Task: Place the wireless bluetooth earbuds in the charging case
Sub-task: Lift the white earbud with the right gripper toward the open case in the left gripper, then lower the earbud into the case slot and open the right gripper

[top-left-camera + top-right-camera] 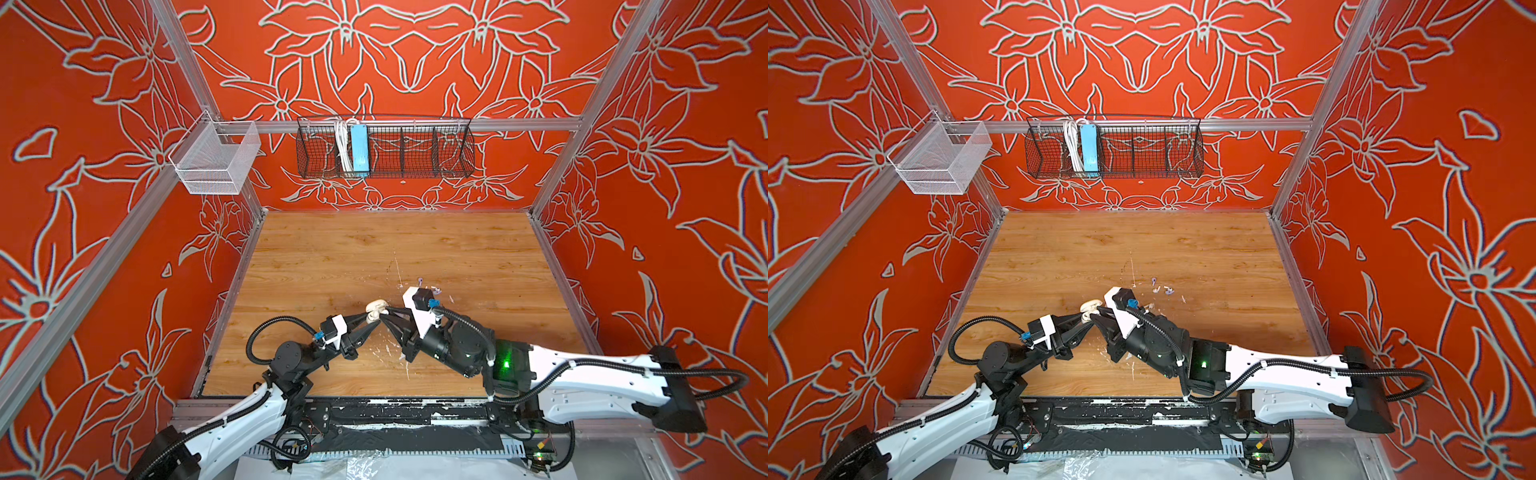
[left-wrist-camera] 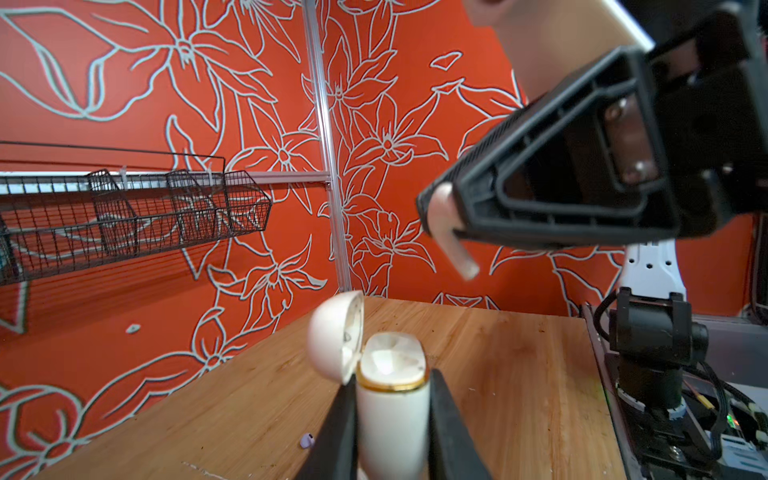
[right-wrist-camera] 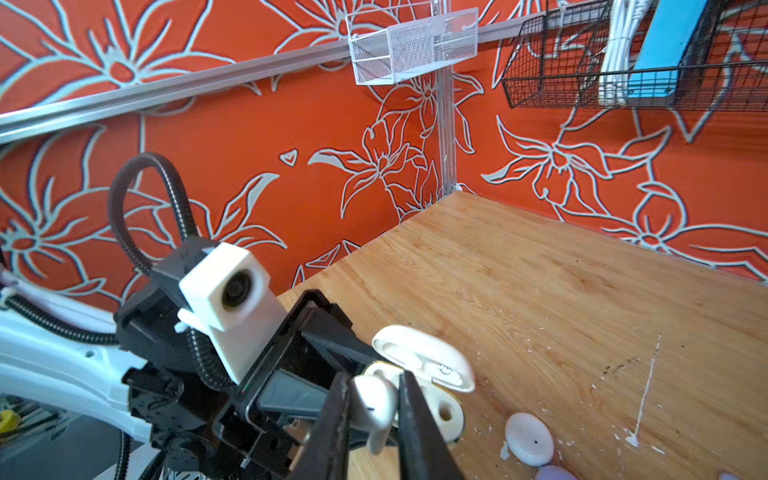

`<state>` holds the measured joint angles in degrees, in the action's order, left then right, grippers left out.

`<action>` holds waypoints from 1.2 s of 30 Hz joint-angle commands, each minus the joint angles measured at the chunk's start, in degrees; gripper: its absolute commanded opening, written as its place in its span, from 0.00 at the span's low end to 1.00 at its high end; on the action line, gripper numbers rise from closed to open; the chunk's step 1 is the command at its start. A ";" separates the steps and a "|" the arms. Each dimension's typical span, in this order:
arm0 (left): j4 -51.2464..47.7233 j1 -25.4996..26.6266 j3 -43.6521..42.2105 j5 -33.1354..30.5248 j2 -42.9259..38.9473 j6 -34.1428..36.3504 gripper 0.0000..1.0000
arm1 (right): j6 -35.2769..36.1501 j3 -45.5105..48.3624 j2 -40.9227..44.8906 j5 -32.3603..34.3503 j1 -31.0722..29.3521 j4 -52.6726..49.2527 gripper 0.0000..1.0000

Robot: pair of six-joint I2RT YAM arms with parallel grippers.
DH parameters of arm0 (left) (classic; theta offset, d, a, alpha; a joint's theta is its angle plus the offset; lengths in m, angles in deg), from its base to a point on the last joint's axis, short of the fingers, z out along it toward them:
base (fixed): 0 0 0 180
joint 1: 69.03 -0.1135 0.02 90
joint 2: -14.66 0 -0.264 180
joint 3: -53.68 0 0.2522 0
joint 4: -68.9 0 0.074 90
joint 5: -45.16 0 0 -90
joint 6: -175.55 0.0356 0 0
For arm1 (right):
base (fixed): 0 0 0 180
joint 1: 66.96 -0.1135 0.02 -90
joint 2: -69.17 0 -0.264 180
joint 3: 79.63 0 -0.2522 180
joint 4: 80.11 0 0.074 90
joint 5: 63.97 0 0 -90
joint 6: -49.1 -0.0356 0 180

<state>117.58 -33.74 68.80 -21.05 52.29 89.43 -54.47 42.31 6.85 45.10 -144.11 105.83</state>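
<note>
Between the 2 black fingers (image 2: 446, 432) of the left gripper (image 2: 392, 380), clamps the cream charging case (image 2: 392, 415) by its sides, upright, both pads pressed flat against the body. Shows the lid (image 2: 334, 336) swung open on its hinge and standing beside the gold-rimmed mouth, pale wells visible inside. Holds the case near the front middle of the wooden tabletop (image 1: 374, 249), seemingly lifted clear of the wood, though no view shows its base.

Pinches 1 white earbud (image 3: 374, 403) in the right gripper (image 3: 374, 386), its 2 fingers (image 3: 417, 424) closed on the bulb, stem sticking out past the tips. Holds that bud near the open mouth, apart from the rim, no part inside a well. Meets the left gripper almost tip to tip in both top views, case between them.

Sees several lavender earbuds (image 1: 1169, 291) loose on the wood beyond the right wrist, well apart from the case. Sees a white round disc (image 3: 528, 438) lying flat near the right fingers among white flecks. On the back wall, finds a black wire basket (image 1: 415, 153) with a blue power strip (image 1: 359, 147) and a coiled white cable (image 1: 341, 145); on the left rail, a white mesh basket (image 1: 216, 162).
</note>
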 commanded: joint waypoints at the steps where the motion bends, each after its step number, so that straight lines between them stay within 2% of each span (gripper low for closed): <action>1: 1.40 0.87 0.04 2.33 -1.31 2.50 0.00 | 2.58 2.92 0.87 -0.43 -0.28 11.61 0.14; 20: -3.13 1.79 0.74 1.96 -4.59 3.86 0.00 | 6.40 7.28 -0.56 2.74 -0.29 19.73 0.12; 27: -7.53 1.98 1.27 -0.80 -7.60 4.24 0.00 | 5.65 7.33 -2.44 7.06 -0.30 21.00 0.08; 36: -7.99 2.15 1.45 -1.48 -7.45 4.29 0.00 | 4.93 7.00 -3.71 6.69 -0.29 21.35 0.08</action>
<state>109.07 -32.15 68.82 -21.92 45.14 93.21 -49.42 48.89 3.61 51.09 -144.19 125.48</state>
